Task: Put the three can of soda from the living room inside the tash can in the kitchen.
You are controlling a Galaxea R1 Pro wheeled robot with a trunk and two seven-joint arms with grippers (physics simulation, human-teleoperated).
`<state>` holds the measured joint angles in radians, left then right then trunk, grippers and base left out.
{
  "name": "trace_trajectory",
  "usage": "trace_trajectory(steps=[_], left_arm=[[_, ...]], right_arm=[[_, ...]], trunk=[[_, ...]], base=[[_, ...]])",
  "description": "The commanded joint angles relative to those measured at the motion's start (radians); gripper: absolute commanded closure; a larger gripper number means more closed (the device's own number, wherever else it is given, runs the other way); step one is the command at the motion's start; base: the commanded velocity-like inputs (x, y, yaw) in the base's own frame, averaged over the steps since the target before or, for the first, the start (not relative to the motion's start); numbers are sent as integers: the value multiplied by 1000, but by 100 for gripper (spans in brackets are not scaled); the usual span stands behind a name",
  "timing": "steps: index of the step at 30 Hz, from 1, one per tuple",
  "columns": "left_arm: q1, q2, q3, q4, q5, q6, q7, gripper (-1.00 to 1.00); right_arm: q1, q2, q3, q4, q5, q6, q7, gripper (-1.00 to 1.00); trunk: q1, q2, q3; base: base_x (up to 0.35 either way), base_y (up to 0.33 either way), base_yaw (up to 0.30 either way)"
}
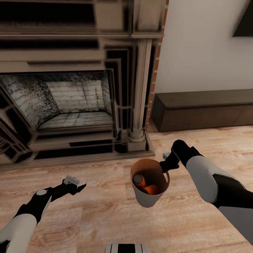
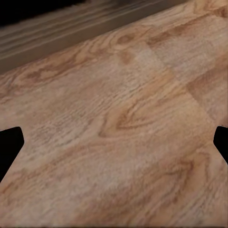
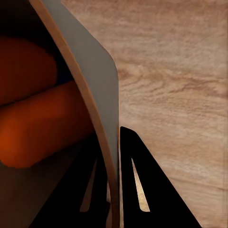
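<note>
- Head view: nearest the camera, the two white-and-black arms reach out over the light wood plank floor (image 1: 105, 211). The right gripper (image 1: 165, 165) is clamped on the rim of the small round tapered bin, pale grey outside and brown inside (image 1: 149, 200), which hangs tilted above the floor in front of the fireplace (image 1: 70, 105), off its right-hand pillar.
- Inside the bin lie two orange-sided soda cans with grey tops (image 1: 140, 181). A third can cannot be made out here.
- The left gripper (image 1: 75, 182) hangs over bare floor, in front of the fireplace hearth, fingers parted and holding nothing.
- A long low dark-brown cabinet (image 1: 203, 109) runs along the wall to the right of the fireplace.
- Left wrist view: plank floor between two black fingertips (image 2: 10, 142) set wide apart, nothing between them.
- Right wrist view: both black fingers (image 3: 137, 185) pinch the thin bin wall (image 3: 95, 85), one inside, one outside; orange cans sit against the inner side.
- Judgement: carrying step. Grip is on a thin rim only, so keep the bin's mouth up, move smoothly and avoid swinging, lest the cans roll out.
</note>
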<state>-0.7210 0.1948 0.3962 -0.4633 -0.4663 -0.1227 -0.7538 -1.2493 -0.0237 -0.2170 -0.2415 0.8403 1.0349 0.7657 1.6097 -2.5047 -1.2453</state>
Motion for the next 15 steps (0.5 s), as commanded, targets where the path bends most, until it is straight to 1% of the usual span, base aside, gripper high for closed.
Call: trace_trajectory(steps=[1, 5, 8, 11, 15], left_arm=[[0, 0, 0, 0, 0, 0, 0, -100], [0, 0, 0, 2, -1, 0, 1, -100], [0, 0, 0, 6, 0, 0, 1, -100], [0, 0, 0, 9, -1, -11, 1, -100], [0, 0, 0, 38, -1, -23, 13, -100]], right_arm=[[0, 0, -12, 0, -33, 12, 6, 100], [0, -1, -12, 0, -33, 12, 6, 100], [1, -1, -12, -1, -33, 12, 6, 100], [1, -2, -12, -1, -33, 12, 7, 100], [1, -2, -12, -1, -33, 12, 9, 100]], trunk=[[0, 0, -4], [2, -1, -19], [2, -1, -19], [3, -2, -31], [5, -3, -46]], base=[[0, 0, 0], [0, 0, 0], [0, 0, 0], [0, 0, 0], [0, 0, 0]])
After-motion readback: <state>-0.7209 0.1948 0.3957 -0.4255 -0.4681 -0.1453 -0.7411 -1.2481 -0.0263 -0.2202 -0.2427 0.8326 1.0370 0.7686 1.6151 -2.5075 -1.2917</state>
